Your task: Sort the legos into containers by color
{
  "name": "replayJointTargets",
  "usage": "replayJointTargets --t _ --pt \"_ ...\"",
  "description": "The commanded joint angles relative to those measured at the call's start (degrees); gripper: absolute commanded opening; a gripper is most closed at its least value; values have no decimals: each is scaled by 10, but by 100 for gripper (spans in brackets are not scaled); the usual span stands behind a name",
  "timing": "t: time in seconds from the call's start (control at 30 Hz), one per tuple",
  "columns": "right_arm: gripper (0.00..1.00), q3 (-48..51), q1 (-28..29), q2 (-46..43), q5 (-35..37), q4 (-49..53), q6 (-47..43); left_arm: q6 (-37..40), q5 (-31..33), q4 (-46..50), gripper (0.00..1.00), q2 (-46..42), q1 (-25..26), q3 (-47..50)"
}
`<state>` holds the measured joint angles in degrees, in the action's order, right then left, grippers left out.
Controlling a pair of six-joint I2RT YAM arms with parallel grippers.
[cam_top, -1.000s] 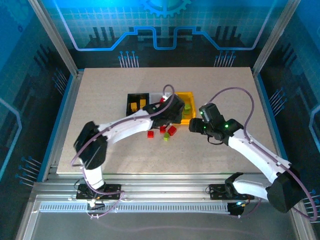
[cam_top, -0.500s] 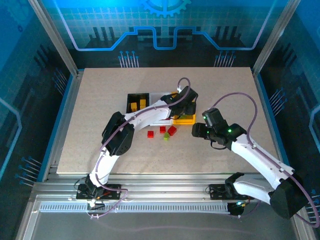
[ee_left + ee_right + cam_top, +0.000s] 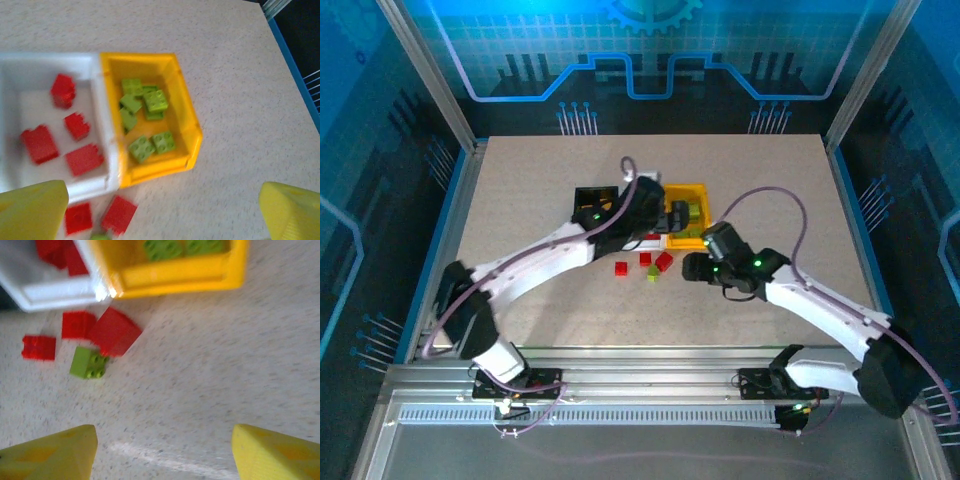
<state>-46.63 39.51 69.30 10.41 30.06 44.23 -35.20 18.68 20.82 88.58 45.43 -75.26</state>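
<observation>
From above, the left arm reaches across the row of bins, and its wrist covers part of the black bin (image 3: 592,196), so only the far half shows, with orange bricks inside. The left gripper (image 3: 162,216) hangs over the seam between the white bin (image 3: 106,142) and the yellow bin (image 3: 189,122), its yellow fingers (image 3: 31,210) spread wide at the lower corners of the wrist view and cut off by the frame, with nothing between them. That view looks down into both bins. Four red bricks (image 3: 84,159) lie in the white one, blurred at the edges, and its left side runs out of the frame. A heap of green bricks (image 3: 150,101) sits in the yellow one, some overlapping so that an exact count is uncertain. Just in front of the white bin, three loose red bricks (image 3: 115,332) and one loose green brick (image 3: 89,363) lie on the table (image 3: 210,365), close together and outside any bin. In the left wrist view only two of the reds show, and the green is a sliver at the bottom edge. The right gripper (image 3: 162,455) hovers low over bare table near these loose pieces, to their right, its fingers (image 3: 52,452) wide apart and empty, their tips cropped by the lower edge. The right wrist view is soft with blur, and the bins show only as their front walls and some of the bricks inside
</observation>
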Motion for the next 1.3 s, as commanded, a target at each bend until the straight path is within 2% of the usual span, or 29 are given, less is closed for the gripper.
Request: replayJointTargets --t 0.0,0.17,0.3,0.4,0.47,0.57,1.13,1.27 --pt "72 -29 58 55 22 -36 42 -54 25 -7 99 -83 2 124" --pt "71 -78 96 149 27 -52 67 -98 43 22 99 -235 1 267" --pt "70 -121 115 213 48 -54 78 -119 49 48 99 -328 1 336" --pt "63 -162 121 259 79 -26 96 -130 55 66 99 -373 1 368" --pt "56 -181 120 283 88 -14 105 -134 56 77 99 -391 0 381" --pt "50 -202 120 314 92 -5 114 -136 57 87 99 -403 0 390" --pt "47 -246 111 389 96 14 140 -134 58 99 99 -425 -1 412" --pt "43 -249 109 399 102 24 149 -136 57 100 99 -431 -1 417"
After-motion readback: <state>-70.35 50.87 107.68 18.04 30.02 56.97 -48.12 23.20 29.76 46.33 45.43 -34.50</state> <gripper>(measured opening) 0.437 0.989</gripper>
